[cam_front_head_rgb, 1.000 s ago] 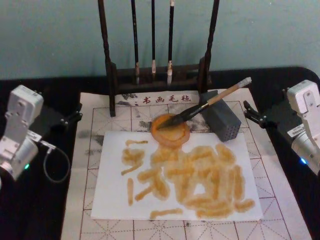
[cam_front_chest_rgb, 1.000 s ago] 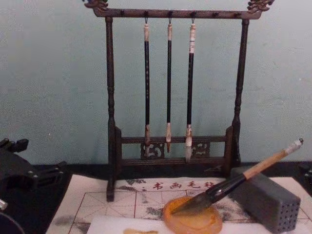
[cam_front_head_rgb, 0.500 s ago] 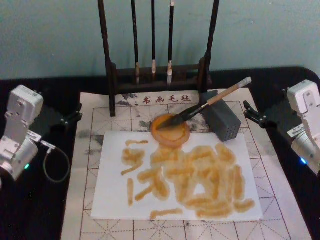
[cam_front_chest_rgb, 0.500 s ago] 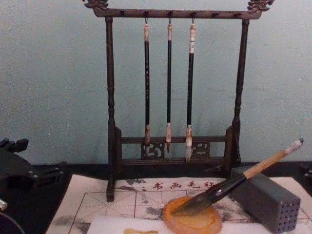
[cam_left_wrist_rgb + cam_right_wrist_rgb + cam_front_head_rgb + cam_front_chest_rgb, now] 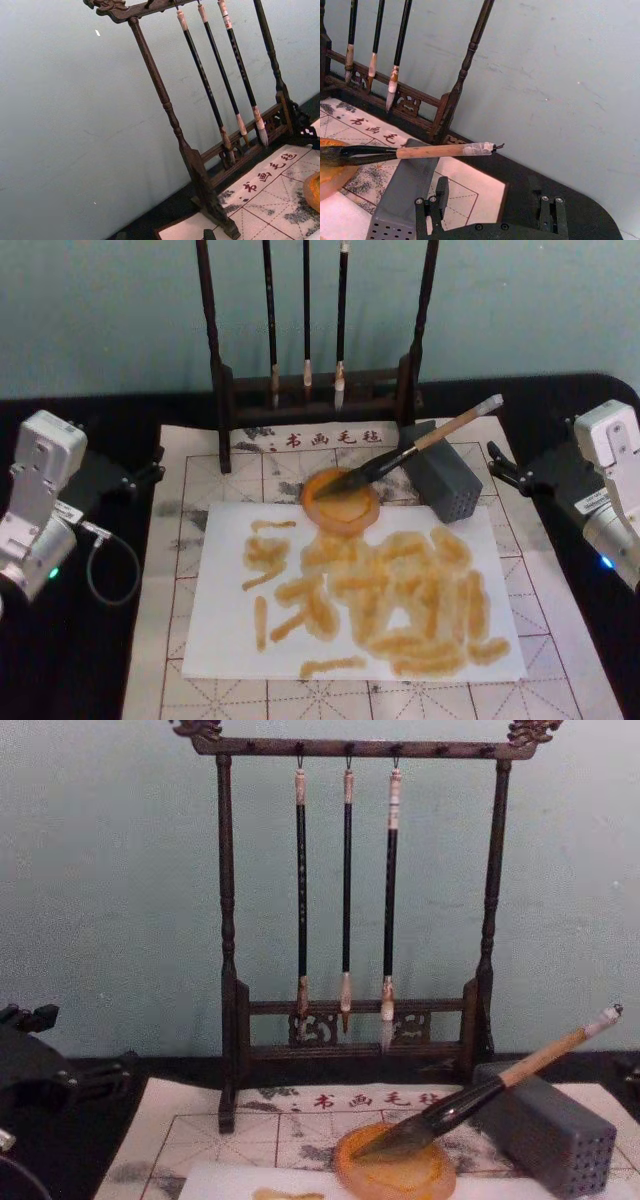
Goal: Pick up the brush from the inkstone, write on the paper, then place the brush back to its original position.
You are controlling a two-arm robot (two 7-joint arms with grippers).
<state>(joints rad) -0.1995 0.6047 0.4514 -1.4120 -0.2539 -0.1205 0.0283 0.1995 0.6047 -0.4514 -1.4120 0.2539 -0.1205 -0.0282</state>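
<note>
The brush [image 5: 420, 445] lies tilted, its dark bristles resting in the round amber inkstone [image 5: 340, 502] and its tan handle propped on a grey block [image 5: 447, 483]. In the chest view the brush [image 5: 480, 1098] slopes up to the right from the inkstone [image 5: 395, 1172]. The white paper [image 5: 225, 640], covered with orange strokes, lies in front of the inkstone. My left gripper [image 5: 152, 464] is parked open at the mat's left edge. My right gripper [image 5: 497, 467] is parked open to the right of the block. In the right wrist view, the brush's white-wrapped end [image 5: 477, 148] lies beyond the gripper's spread fingers [image 5: 427, 207].
A dark wooden rack [image 5: 222, 390] with three thin hanging brushes [image 5: 346, 890] stands behind the inkstone. A gridded felt mat [image 5: 180, 530] lies under the paper on the black table. A grey cable [image 5: 100, 570] loops beside my left arm.
</note>
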